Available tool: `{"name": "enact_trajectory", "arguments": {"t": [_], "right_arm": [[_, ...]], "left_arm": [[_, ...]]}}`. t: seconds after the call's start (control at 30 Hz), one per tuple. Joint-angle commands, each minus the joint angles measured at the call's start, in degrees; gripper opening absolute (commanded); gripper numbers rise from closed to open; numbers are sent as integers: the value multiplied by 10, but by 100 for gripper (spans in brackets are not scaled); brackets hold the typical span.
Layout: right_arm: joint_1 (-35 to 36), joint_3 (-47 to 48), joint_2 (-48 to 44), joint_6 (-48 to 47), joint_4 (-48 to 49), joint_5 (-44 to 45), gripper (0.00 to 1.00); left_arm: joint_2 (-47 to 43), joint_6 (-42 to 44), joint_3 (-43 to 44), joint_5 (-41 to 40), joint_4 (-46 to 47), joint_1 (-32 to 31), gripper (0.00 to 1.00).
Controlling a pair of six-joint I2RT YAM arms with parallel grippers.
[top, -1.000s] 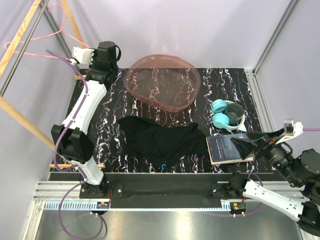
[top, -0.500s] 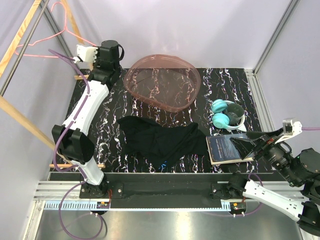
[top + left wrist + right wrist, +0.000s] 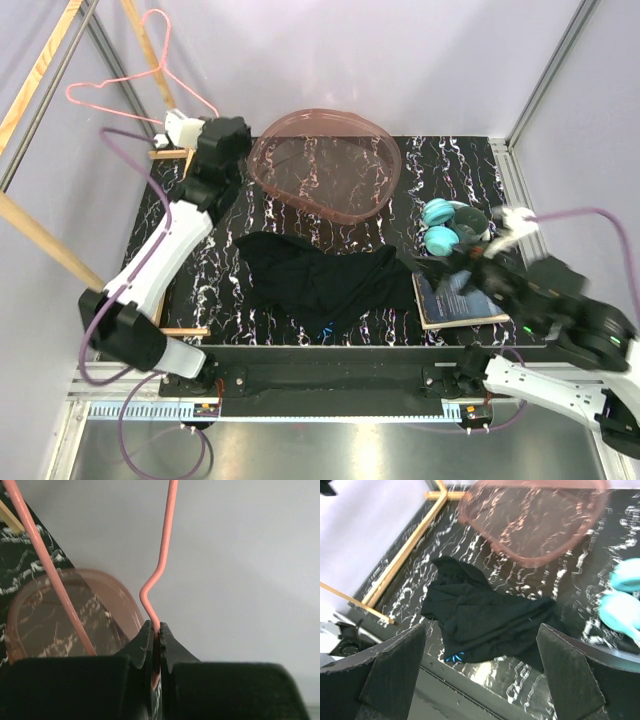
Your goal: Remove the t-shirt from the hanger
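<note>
The black t-shirt (image 3: pixel 325 282) lies crumpled on the black marbled table, off the hanger; it also shows in the right wrist view (image 3: pixel 480 617). The pink wire hanger (image 3: pixel 135 85) is bare and held up at the back left. My left gripper (image 3: pixel 178 130) is shut on the hanger's wire (image 3: pixel 159 575), which rises from between the jaws in the left wrist view. My right gripper (image 3: pixel 470 262) is open and empty, raised above the table right of the shirt, its fingers (image 3: pixel 395 667) wide apart.
A pink translucent basin (image 3: pixel 325 165) sits at the back centre. Teal headphones (image 3: pixel 445 228) and a dark book (image 3: pixel 455 298) lie on the right. Wooden frame bars (image 3: pixel 40 70) and metal rails stand at the left.
My left gripper has swung the hanger to the right. My right arm has moved left and inward, now over the book near the shirt.
</note>
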Motion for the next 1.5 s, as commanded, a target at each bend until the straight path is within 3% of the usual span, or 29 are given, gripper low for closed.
{"name": "enact_trajectory", "arguments": {"t": [0.0, 0.27, 0.4, 0.47, 0.6, 0.77, 1.23, 1.4, 1.43, 1.47], "right_arm": [[-1, 40, 143, -43, 124, -39, 100], [-18, 185, 341, -44, 151, -73, 100], [-71, 229, 378, -23, 174, -143, 94], [-91, 250, 400, -29, 190, -206, 91], [-92, 272, 434, -38, 217, -247, 80], [-92, 244, 445, -25, 256, -271, 76], [-92, 133, 425, 2, 362, -262, 46], [-92, 116, 426, 11, 386, -262, 26], [-92, 114, 426, 11, 388, -260, 8], [-91, 112, 426, 4, 390, -260, 0]], "left_arm": [[-79, 9, -68, 137, 76, -25, 0], [-225, 59, -255, 312, 211, -105, 0], [-291, 86, -348, 304, 236, -168, 0], [-304, 97, -360, 297, 220, -201, 0], [-312, 103, -391, 306, 231, -243, 0], [-317, 125, -382, 286, 215, -284, 0], [-329, 95, -396, 260, 248, -329, 0], [-328, 97, -389, 265, 248, -337, 0], [-325, 103, -387, 267, 246, -337, 0], [-326, 104, -387, 273, 245, -338, 0]]}}
